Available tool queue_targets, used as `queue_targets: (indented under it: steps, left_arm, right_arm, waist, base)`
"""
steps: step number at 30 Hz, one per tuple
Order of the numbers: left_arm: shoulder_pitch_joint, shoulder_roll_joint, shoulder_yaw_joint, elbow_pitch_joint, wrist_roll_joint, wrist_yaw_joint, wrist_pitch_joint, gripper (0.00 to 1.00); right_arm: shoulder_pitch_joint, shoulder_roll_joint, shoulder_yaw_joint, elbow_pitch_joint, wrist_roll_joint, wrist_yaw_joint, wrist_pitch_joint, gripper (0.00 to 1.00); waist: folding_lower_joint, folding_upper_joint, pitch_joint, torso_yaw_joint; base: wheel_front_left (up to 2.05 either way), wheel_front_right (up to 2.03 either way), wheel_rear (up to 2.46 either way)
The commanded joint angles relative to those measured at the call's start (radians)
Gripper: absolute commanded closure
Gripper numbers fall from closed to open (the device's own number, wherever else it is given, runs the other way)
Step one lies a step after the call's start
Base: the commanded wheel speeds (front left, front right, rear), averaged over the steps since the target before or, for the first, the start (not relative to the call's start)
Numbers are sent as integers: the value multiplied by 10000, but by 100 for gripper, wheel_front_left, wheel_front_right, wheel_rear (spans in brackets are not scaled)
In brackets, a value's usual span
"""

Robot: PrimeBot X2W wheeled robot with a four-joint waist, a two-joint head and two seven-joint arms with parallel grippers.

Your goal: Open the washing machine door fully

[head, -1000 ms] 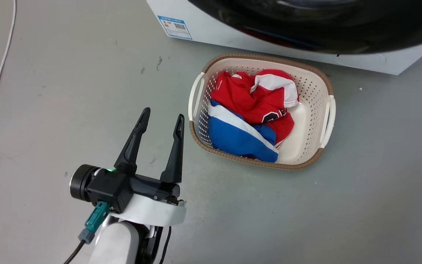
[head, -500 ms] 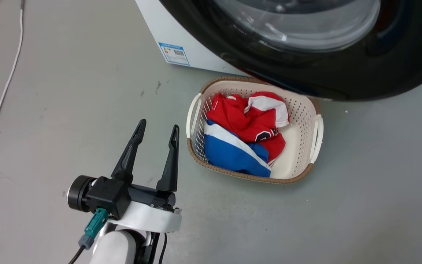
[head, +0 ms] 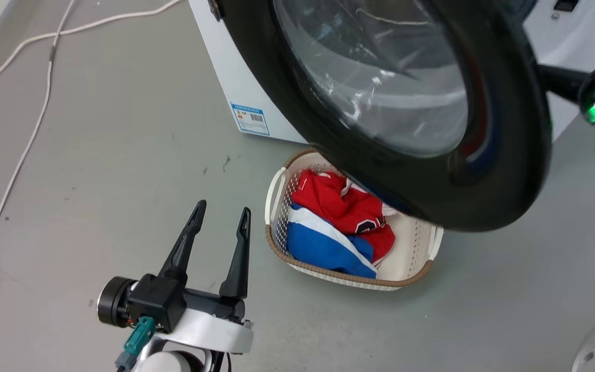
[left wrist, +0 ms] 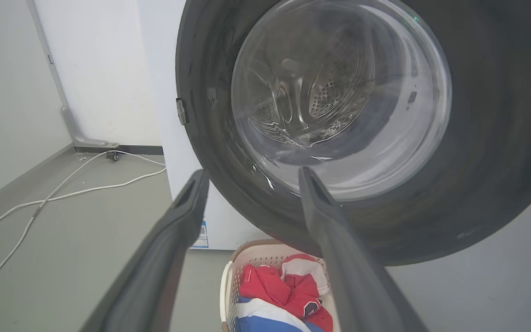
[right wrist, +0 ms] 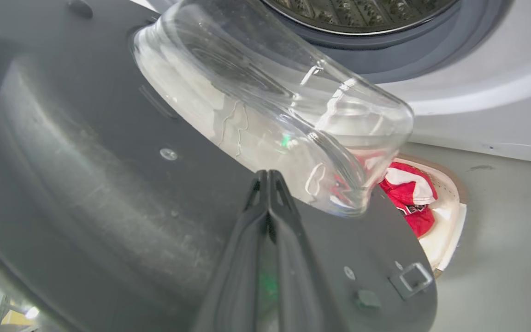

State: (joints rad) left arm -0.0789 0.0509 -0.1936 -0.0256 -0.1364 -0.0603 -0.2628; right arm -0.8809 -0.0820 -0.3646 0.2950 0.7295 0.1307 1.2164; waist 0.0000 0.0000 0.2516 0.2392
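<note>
Spread wide and holding nothing, the jaws of the left gripper (head: pixel 223 208) (left wrist: pixel 252 175) point up from the lower left, over the bare grey floor (head: pixel 96 144). A thin white cable (head: pixel 24 155) trails across the floor further left.

Next comes the big white front-loading washing machine (head: pixel 235 77) (left wrist: pixel 159 138) (right wrist: pixel 477 106), with a blue label low on its front. Hinged at its left edge is the large round glossy black washing machine door (head: pixel 509 129) (left wrist: pixel 500 138) (right wrist: pixel 85 184), which stands swung well out from the front. Its shiny outer face is turned towards the left gripper, and the clear glass bowl at its centre bulges back towards the steel drum. Its free latch edge points right.

Below it on the floor sits a cream perforated plastic basket with a brown woven rim (head: pixel 277 206), holding crumpled red, blue and white clothes (head: pixel 339 222). The door's lower rim hides the basket's far side.

At the right, behind the door, the right gripper (right wrist: pixel 268 174) has its jaws pressed together with nothing between them. Its tips are at the door's dull grey inner face, just below the glass.
</note>
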Motion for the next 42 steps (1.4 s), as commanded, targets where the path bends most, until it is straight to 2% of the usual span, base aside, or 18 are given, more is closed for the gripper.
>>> queue_targets:
  steps: [1, 15, 29, 37, 42]
  left_arm:
    - [118, -9, -17, 8, -1, 39, -31, 0]
    - [800, -9, -107, 141, 94, -16, -31, 0]
    - [1238, -9, -123, 184, 195, -85, -31, 0]
    - [1328, -9, 59, 101, 236, -71, -31, 0]
    - [1328, -9, 181, 83, 208, -7, -31, 0]
  right_arm:
    - [201, 121, 124, -56, 150, 0, 60, 100]
    - [1922, 360, 1726, -828, 1678, 0, 429, 100]
    - [3123, 364, 3922, -839, 3678, 0, -592, 100]
    - [3207, 347, 4388, -706, 4031, 0, -1242, 100]
    - [3141, 309, 4286, -788, 3635, 0, -1429, 100]
  waist:
    - [0, 0, -138, 36]
    - [0, 0, -1192, 647]
    - [0, 0, -1781, 1548]
    - [0, 0, -1843, 1798]
    - [0, 0, -1858, 1649]
  base:
    - [0, 0, 0]
    - [0, 0, 0]
    - [0, 0, 0]
    - [0, 0, 0]
    - [0, 0, 0]
